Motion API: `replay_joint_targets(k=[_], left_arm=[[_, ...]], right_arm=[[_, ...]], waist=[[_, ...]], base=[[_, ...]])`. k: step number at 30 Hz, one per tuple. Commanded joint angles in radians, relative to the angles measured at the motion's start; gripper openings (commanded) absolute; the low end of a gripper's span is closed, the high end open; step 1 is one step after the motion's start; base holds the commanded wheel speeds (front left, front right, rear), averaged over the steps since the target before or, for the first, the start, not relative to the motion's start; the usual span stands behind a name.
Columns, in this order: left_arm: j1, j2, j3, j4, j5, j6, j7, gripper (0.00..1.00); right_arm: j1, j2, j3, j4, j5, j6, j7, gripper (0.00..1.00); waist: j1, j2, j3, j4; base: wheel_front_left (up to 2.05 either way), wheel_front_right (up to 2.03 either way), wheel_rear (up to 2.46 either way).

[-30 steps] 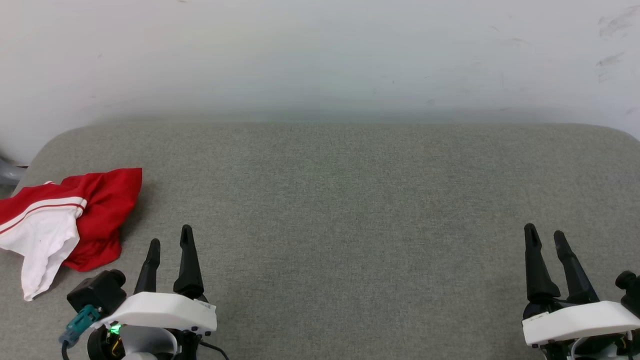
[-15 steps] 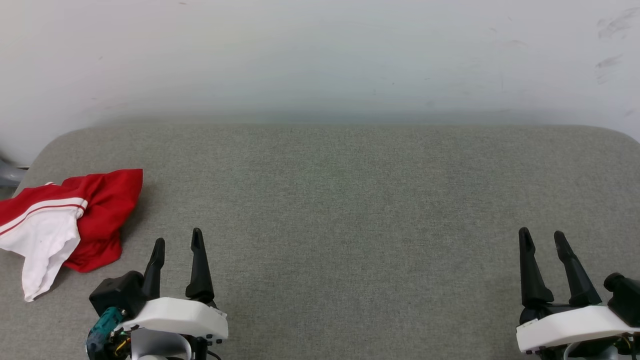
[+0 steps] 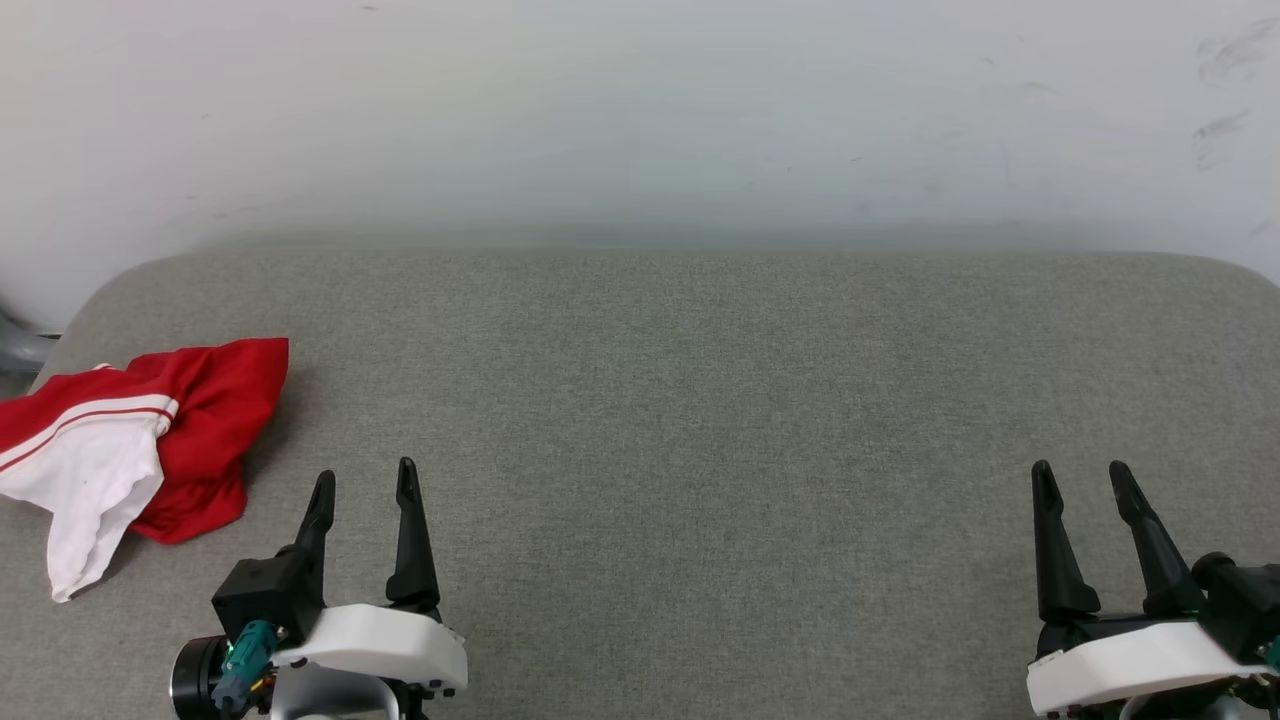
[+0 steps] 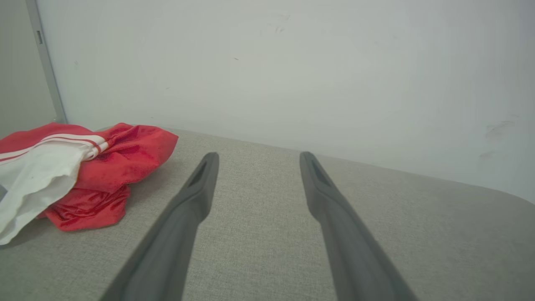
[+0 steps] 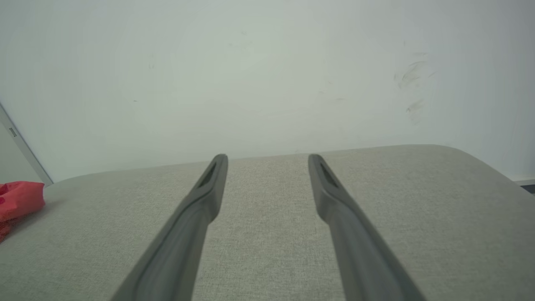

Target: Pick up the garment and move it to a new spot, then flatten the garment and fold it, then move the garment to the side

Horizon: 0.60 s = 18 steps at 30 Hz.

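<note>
The garment (image 3: 130,450) lies crumpled at the far left of the grey table (image 3: 700,400), red cloth with a white sleeve and striped trim on top. In the left wrist view the garment (image 4: 96,175) sits left of my fingers, apart from them. A red corner of the garment (image 5: 19,200) shows at the left edge of the right wrist view. My left gripper (image 3: 365,480) stands open near the front edge, just right of the cloth, holding nothing. Far to the right, my right gripper (image 3: 1080,475) is open and empty too.
A pale wall (image 3: 640,120) rises directly behind the table. The table's rounded left corner (image 3: 90,300) lies close behind the garment, with a grey metal part (image 3: 20,345) beyond it. Bare fabric surface spreads between the two grippers.
The left gripper has drawn back toward the front edge and shifted slightly right, its wrist turning. The right gripper has edged slightly left. The garment has not moved.
</note>
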Motion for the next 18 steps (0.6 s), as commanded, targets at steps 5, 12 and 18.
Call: replay_joint_targets(k=[5,12,18], left_arm=[[0.010,0.001,-0.004,-0.007,0.059,0.002,-0.019,1.00],[0.014,-0.004,-0.004,-0.004,0.109,-0.002,-0.034,1.00],[0.018,-0.008,0.002,-0.001,0.145,-0.013,-0.045,1.00]], right_arm=[[0.012,0.001,0.002,-0.013,-0.062,0.000,-0.020,1.00],[0.015,0.002,0.002,-0.018,-0.107,0.000,-0.033,1.00],[0.020,0.002,0.003,-0.022,-0.140,0.000,-0.044,1.00]], waist=[[0.0000,0.0000,0.001,0.000],[0.0000,0.0000,0.001,0.002],[0.0000,0.0000,0.000,0.003]], base=[[0.00,0.00,0.00],[0.00,0.00,0.00],[0.00,0.00,0.00]])
